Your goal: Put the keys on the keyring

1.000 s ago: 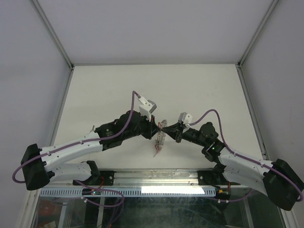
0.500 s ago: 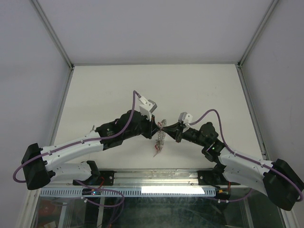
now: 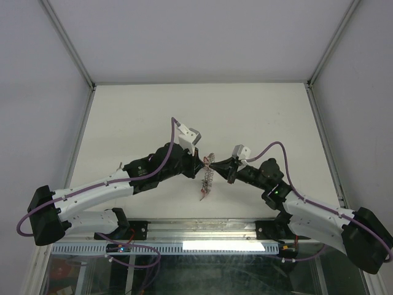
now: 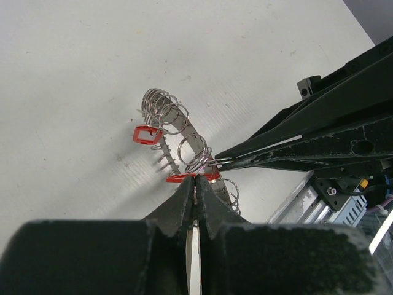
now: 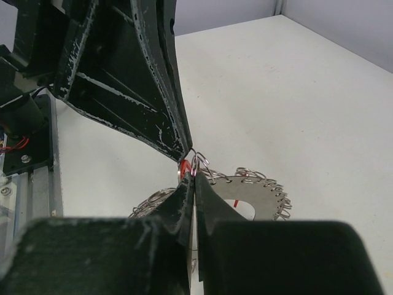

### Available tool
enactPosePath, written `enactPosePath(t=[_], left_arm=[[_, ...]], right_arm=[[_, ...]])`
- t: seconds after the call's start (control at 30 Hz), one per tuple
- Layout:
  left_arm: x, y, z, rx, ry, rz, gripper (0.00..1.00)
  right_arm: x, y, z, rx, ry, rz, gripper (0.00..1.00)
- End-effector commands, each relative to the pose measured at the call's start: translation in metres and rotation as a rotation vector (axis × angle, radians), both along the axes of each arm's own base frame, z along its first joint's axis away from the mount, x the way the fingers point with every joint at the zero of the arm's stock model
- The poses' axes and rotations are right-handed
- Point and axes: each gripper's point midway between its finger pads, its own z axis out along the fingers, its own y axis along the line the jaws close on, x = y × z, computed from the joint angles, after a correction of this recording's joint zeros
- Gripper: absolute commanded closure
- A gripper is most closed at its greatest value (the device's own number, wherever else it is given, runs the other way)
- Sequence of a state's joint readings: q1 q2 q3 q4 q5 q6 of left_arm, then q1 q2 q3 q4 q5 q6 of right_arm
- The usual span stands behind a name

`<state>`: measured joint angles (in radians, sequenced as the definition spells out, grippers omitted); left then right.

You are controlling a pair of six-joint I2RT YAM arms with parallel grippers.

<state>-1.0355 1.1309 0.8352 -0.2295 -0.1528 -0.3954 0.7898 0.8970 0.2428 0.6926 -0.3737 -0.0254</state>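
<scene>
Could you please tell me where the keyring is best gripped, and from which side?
Pinch the keyring by its flat grey plate at the rim, one pad on each face, coming in edge-on from the side. It is thin and hangs upright, with wire loops crowding its edge; the left gripper's tips are at the red piece and loops instead.

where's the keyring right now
In the top view the keyring is near the middle of the table, seen edge-on, pinched between the left gripper and right gripper.
</scene>
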Motion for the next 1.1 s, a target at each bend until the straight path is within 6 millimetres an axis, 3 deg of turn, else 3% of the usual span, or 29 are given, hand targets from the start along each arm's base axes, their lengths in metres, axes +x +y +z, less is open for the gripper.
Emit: enactPosePath(t=[0.0,0.77,1.07], left_arm=[[0.001,-0.002,0.014,-0.025,-0.03,0.005,1.0],[-0.006,-0.015,-0.005,-0.008,0.014,-0.062,1.0],[-0.001,0.004,0.022,-0.06,-0.1,-0.019,1.0]], right_arm=[[0.0,0.0,0.051,0.137,-0.124,-0.009,1.0],[-0.005,-0.005,0.066,0.204,-0.167,-0.005,1.0],[-0.002,-0.008,0.06,0.153,-0.194,-0.024,1.0]])
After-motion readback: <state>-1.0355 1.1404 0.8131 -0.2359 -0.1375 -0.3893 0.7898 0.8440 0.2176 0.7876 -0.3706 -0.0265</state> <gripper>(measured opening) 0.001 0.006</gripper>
